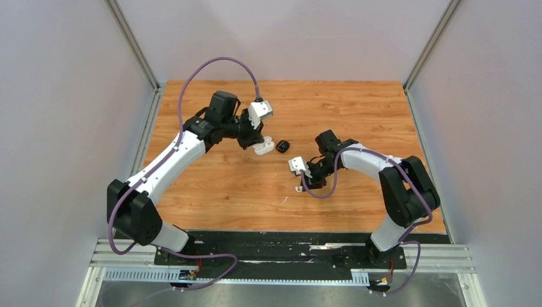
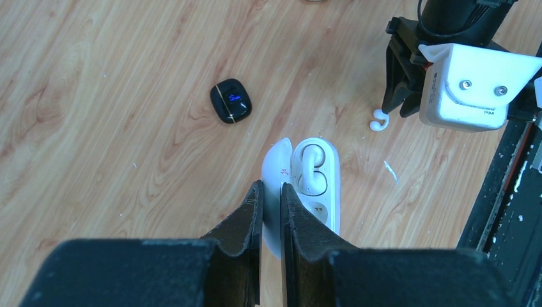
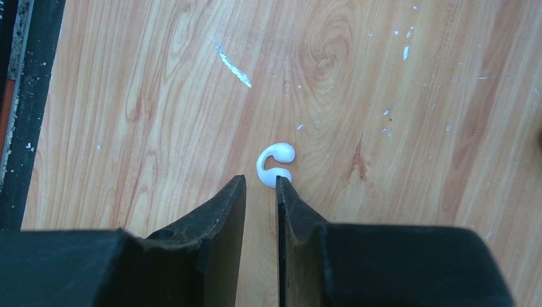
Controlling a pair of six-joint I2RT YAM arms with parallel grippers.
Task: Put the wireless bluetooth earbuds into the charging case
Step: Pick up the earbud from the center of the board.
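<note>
near the middle of the desk (image 1: 224, 198), i am seeing the left gripper (image 2: 271, 187) pinching the lid (image 2: 275, 160) of the open charging case (image 2: 327, 214), with one seated earbud (image 2: 312, 169) sitting in it. the right gripper (image 3: 259, 180), jaws barely parted and empty, is hovering at the loose white earbud (image 3: 275, 164), toward the near edge. risk: i judge the tips could be nudging the curved bud away, not catching it.

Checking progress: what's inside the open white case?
One white earbud sits in the white case, far slot. Near slot looks empty; the left gripper, shut on the lid, covers part.
</note>
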